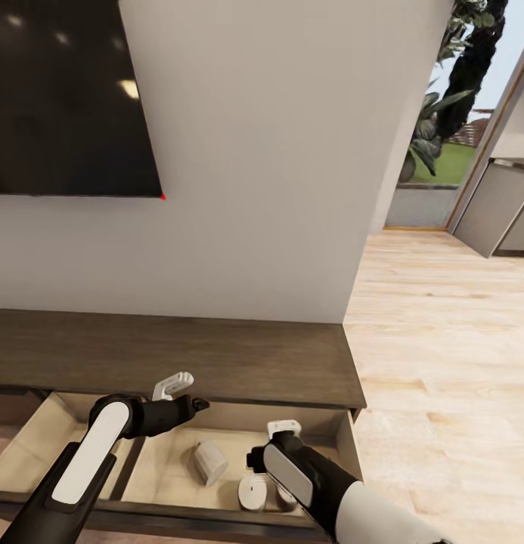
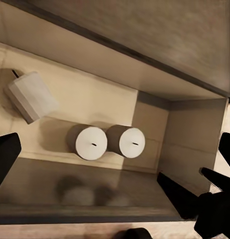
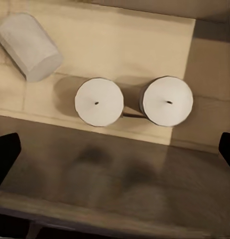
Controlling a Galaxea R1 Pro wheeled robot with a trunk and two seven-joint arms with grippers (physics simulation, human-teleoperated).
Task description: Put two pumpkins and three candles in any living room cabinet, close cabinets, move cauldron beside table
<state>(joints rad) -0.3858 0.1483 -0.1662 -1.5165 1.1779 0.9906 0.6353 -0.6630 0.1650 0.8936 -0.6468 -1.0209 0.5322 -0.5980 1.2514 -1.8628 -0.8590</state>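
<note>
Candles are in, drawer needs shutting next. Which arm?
Probably left. All three candles sit in the open drawer. The left gripper hangs open over bare drawer floor beside the lying candle; the right gripper is directly above the two upright ones.

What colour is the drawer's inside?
Pale beige wood, clearest in the right wrist view.

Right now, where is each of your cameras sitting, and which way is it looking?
Head view: on my head, looking forward and down at the long dark-brown wooden cabinet and its open drawer; both arms show, left hand and right hand.
Left wrist view: by my left hand, looking down into the drawer; dark fingertips show at the edges.
Right wrist view: by my right hand, looking straight down; dark fingertips show.
Both wrist views share two upright off-white candles and one tipped-over candle.
</note>
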